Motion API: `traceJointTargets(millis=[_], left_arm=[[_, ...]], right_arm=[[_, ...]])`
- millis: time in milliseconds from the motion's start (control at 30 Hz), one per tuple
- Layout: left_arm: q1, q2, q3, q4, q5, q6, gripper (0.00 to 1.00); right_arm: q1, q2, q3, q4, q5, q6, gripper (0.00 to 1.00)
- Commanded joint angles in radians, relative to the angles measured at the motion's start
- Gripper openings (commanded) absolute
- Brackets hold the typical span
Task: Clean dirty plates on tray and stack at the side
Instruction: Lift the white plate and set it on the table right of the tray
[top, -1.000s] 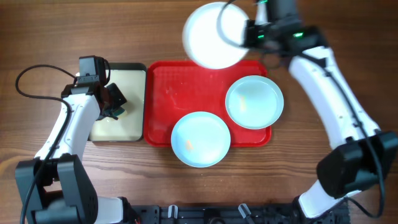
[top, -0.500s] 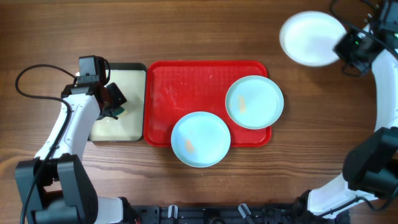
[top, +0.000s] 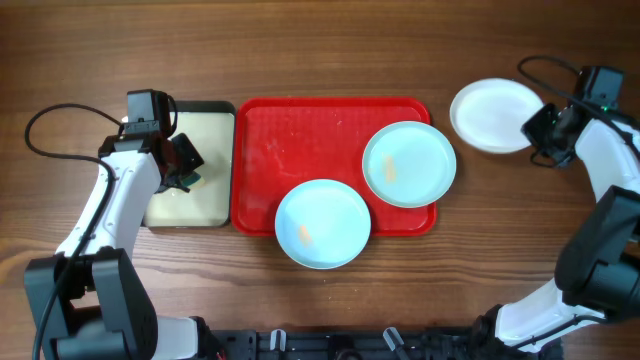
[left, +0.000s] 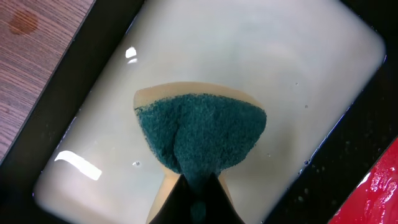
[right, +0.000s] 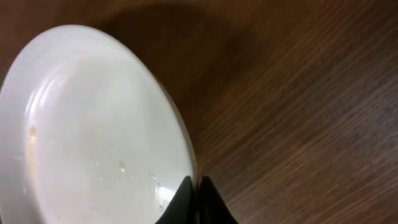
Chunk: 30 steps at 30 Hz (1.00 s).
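**woodgrain_fan:** What's the surface like here? And where did the plates end up?

**bench_lurker:** It's a brown wood-grain table (top: 300, 45) shot from straight above, so you don't see any of the room. The red tray (top: 265, 130) sits in the middle. Two pale blue plates are on it: one (top: 408, 163) hangs over its right rim, the other (top: 322, 223) over the near rim. Each has a small orange smear. The white plate (top: 488, 112) is off the tray, out over bare wood on the right.

**woodgrain_fan:** Are the grippers doing anything?

**bench_lurker:** The right gripper (right: 194, 186) is pinched tight on the white plate's rim. I can't tell if the plate is resting on the wood. The left gripper (left: 198, 186) is clamped on a green sponge (left: 202, 134), above the little black-rimmed tray (top: 205, 195) with the cream inside, just left of the red one.
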Motion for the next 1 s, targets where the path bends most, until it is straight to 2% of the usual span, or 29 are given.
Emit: traceJointTargets(millis=[0, 200, 400, 800, 833, 900, 967], left_arm=[[-0.004, -0.003, -0.010, 0.000, -0.016, 0.008, 0.04], [-0.004, -0.003, -0.010, 0.000, -0.016, 0.008, 0.04], [-0.004, -0.003, -0.010, 0.000, -0.016, 0.008, 0.04], [-0.004, -0.003, -0.010, 0.000, -0.016, 0.008, 0.04], [-0.004, -0.003, -0.010, 0.000, -0.016, 0.008, 0.04], [-0.004, -0.003, -0.010, 0.000, -0.016, 0.008, 0.04], [-0.004, -0.003, -0.010, 0.000, -0.016, 0.008, 0.04]], right_arm=[[0.005, -0.003, -0.043, 0.035, -0.007, 0.018, 0.04], [0.005, -0.003, -0.097, 0.082, -0.031, 0.017, 0.04], [0.005, -0.003, -0.102, 0.079, -0.035, 0.014, 0.08], [0.005, -0.003, -0.102, 0.037, -0.087, 0.014, 0.07], [0.006, -0.003, -0.102, 0.037, -0.089, 0.014, 0.09], [0.014, -0.003, -0.102, 0.036, -0.088, 0.009, 0.20], [0.030, -0.003, -0.102, 0.036, -0.087, -0.018, 0.40]])
